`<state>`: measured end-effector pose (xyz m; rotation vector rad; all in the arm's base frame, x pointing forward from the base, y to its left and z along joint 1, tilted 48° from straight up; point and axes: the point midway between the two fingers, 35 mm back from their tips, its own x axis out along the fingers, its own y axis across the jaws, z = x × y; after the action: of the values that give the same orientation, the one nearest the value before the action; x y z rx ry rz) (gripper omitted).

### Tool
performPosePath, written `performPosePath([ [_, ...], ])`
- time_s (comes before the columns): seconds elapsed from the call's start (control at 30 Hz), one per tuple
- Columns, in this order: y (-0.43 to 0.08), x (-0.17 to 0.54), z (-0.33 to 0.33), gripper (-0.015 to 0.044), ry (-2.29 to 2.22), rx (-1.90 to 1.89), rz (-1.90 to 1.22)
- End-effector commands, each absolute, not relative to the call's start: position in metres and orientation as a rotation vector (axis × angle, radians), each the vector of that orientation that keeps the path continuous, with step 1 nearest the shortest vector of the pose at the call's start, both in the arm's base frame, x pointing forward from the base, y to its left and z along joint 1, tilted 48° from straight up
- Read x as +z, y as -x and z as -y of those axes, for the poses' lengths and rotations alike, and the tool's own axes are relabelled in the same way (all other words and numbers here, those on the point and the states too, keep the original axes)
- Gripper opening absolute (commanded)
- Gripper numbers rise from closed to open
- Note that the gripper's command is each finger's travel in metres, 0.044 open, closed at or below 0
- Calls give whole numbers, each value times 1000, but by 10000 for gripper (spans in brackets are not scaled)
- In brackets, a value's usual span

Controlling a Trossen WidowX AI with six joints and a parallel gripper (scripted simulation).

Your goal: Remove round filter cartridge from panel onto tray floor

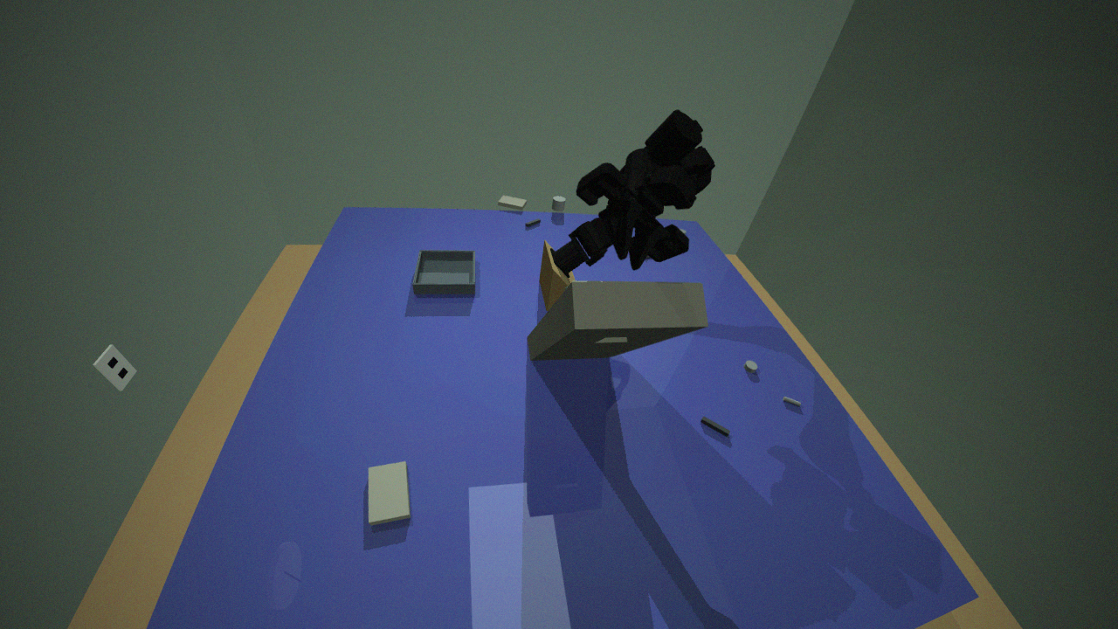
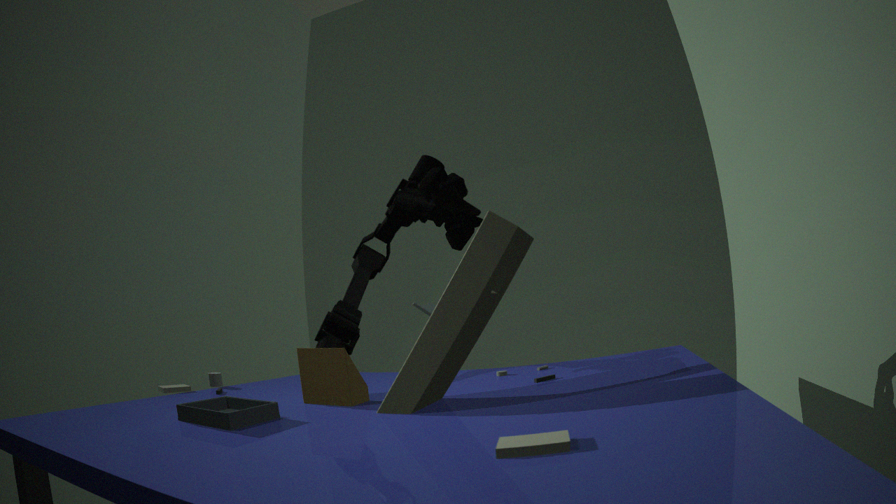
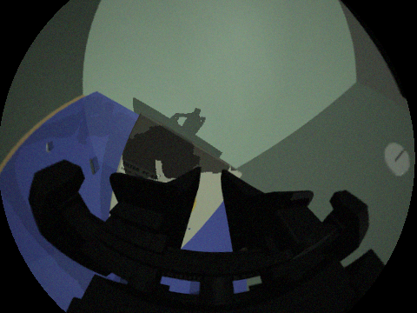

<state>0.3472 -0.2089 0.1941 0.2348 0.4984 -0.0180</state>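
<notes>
The service panel [image 1: 640, 303] [image 2: 452, 313] [image 3: 208, 193] is a thick, pale slab leaning on the table. The top and exterior views see it from behind or the side. The wrist view shows part of its face, heavily shadowed, with small lettering. I cannot make out the round cartridge or its slots; the fingers may cover them. My gripper [image 1: 630, 262] [image 3: 211, 172] is open only a narrow gap, with nothing between the fingers. It is above the panel on its front side, and the panel shows beyond the fingertips. The dark grey tray [image 1: 444, 290] [image 2: 203, 418] holds nothing that I can see.
An orange block [image 1: 550, 279] [image 2: 332, 379] stands at the arm's base. A thin rod [image 2: 421, 308] sticks out from the panel's front. A cream block [image 1: 388, 493] [image 2: 532, 445] lies on the table. A dark bar [image 1: 715, 426] and a small pale cylinder [image 1: 751, 366] lie beyond the panel.
</notes>
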Motion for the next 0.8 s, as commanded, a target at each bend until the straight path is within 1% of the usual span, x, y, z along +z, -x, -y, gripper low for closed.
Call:
performPosePath([
  [0.0, -290, 158, 186, 113, -1505, -96, -670],
  [0.07, -279, 159, 181, 113, -1794, -122, -691],
  [0.13, -275, 160, 180, 113, -1896, -132, -696],
  [0.77, -275, 160, 180, 113, -1896, -132, -696],
])
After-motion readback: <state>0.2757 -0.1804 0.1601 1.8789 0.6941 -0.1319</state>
